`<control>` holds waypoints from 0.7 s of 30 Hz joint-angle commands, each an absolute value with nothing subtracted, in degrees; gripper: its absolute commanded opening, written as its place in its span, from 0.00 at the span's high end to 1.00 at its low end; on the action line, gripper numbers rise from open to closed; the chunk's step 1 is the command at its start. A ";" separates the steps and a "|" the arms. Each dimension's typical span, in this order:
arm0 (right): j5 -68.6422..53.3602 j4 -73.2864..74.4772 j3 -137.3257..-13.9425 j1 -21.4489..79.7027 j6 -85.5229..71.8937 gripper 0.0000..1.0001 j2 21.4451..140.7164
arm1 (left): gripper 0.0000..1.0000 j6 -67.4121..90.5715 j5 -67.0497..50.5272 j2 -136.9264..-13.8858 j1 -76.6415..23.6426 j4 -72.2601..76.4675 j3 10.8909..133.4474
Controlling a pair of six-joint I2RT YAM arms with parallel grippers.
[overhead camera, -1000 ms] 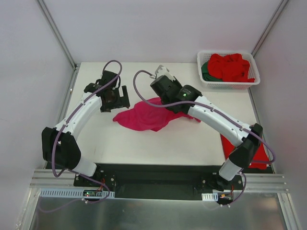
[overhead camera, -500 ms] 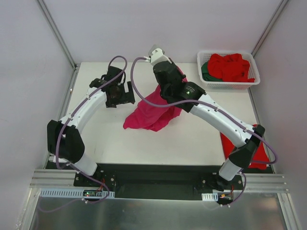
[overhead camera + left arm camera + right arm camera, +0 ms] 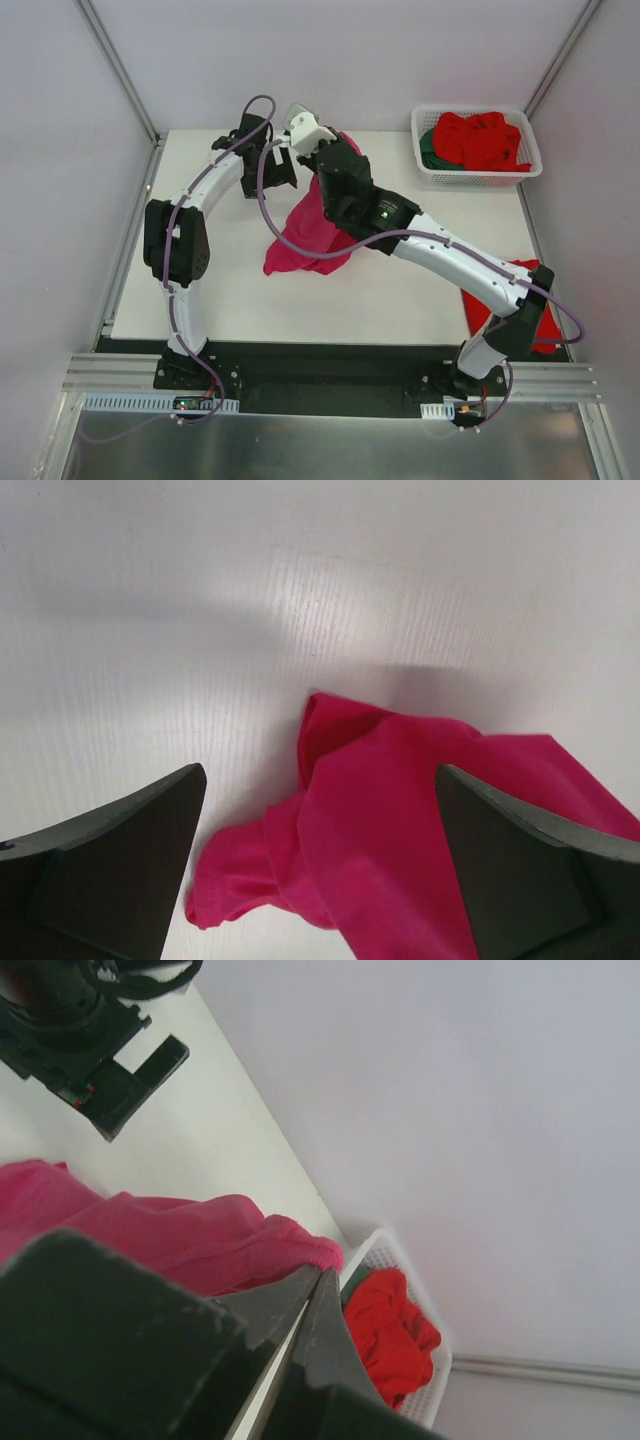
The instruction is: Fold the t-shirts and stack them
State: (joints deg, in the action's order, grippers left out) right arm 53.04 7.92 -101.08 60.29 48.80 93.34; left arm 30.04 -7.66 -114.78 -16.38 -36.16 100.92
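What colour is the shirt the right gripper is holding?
The shirt is magenta-pink, plain; left wrist view shows it best.

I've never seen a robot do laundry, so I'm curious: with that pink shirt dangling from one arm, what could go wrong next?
The magenta-pink cloth t-shirt hangs bunched from the shut right end effector by a small pinch, so it might slip free. The open left end effector hovers close by; it may grab several layers at once, or bump the right arm.

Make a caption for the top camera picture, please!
Right gripper holds up one end of the pink t-shirt; the open left gripper hovers beside it.
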 commanded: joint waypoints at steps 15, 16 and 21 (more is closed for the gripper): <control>35.70 -48.46 -108.54 61.52 78.82 0.99 95.45 | 0.01 37.88 -23.73 -119.63 -11.16 -25.93 95.54; 34.55 -51.65 -108.37 61.70 79.62 0.99 95.28 | 0.01 37.97 -23.64 -119.27 -11.16 -25.41 94.23; 30.77 -60.71 -112.23 62.49 82.25 0.99 95.71 | 0.01 38.32 -25.84 -118.48 -11.25 -24.00 93.43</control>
